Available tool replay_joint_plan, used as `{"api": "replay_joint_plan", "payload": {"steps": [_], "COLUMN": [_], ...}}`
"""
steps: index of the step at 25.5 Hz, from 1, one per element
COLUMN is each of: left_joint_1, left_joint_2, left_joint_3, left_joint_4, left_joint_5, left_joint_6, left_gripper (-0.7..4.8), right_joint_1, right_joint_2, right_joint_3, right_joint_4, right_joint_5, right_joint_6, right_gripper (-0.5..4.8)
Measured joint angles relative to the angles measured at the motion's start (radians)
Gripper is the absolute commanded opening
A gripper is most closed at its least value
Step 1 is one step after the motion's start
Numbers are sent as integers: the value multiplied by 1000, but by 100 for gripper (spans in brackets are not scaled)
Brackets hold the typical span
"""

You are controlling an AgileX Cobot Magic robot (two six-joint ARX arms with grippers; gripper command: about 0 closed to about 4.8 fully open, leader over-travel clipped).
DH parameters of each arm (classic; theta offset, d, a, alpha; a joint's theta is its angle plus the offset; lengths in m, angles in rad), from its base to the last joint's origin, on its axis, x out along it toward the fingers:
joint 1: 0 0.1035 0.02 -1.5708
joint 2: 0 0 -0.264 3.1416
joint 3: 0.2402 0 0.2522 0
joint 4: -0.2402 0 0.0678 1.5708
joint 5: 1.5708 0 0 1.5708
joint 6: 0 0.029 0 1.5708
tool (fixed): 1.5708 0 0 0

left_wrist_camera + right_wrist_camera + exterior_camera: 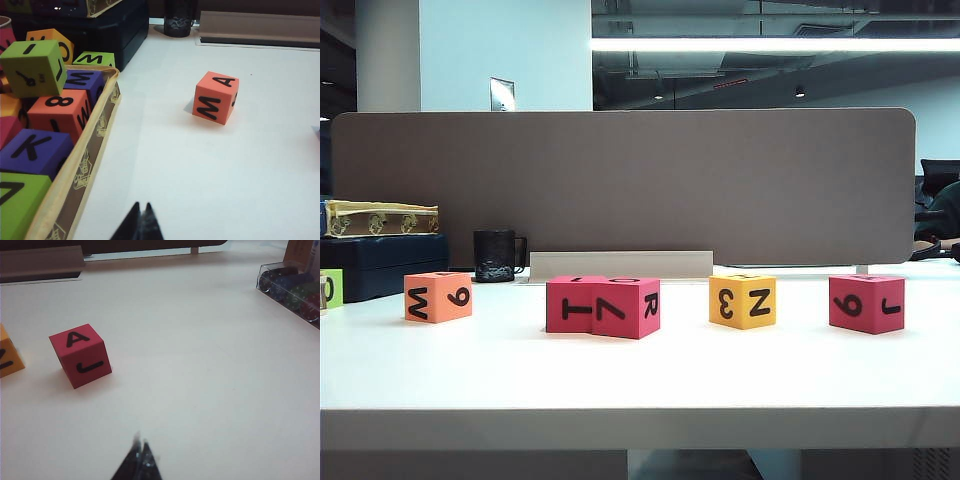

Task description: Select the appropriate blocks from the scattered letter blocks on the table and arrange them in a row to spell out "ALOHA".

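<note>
Six letter blocks stand across the white table [640, 375], a green one at the far left edge. The orange block [438, 296] [216, 97] is at the left, with M and A faces. Two crimson-pink blocks [574, 303] [632, 307] touch each other in the middle. The yellow block [742, 300] [9, 356] is right of them. A third crimson-pink block [866, 302] [80, 355], A on top, is far right. My left gripper [141, 206] is shut and empty, well short of the orange block. My right gripper [140, 442] is shut and empty, apart from the pink A block. Neither arm shows in the exterior view.
A box [90, 150] full of spare letter blocks, a lime-green cube [34, 67] on top, sits at the left. A black mug [496, 255] and a grey-brown divider panel [620, 185] stand behind. A clear case of coloured discs [292, 287] lies at the far right.
</note>
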Motion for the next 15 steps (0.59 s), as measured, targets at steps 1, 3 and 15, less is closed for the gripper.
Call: {"api": "replay_joint_plan", "payload": {"steps": [1, 3, 15], "left_joint_1": [0, 0, 0], "left_joint_2": [0, 0, 0], "left_joint_3": [0, 0, 0], "left_joint_4": [0, 0, 0], "left_joint_5": [0, 0, 0], "left_joint_6": [0, 0, 0], "left_gripper": [-5, -5, -5], "right_joint_1": [0, 0, 0], "right_joint_2": [0, 0, 0], "right_joint_3": [0, 0, 0], "right_joint_4": [0, 0, 0], "right_joint_5": [0, 0, -7], "right_joint_6": [0, 0, 0], "right_gripper": [-6, -6, -5]}}
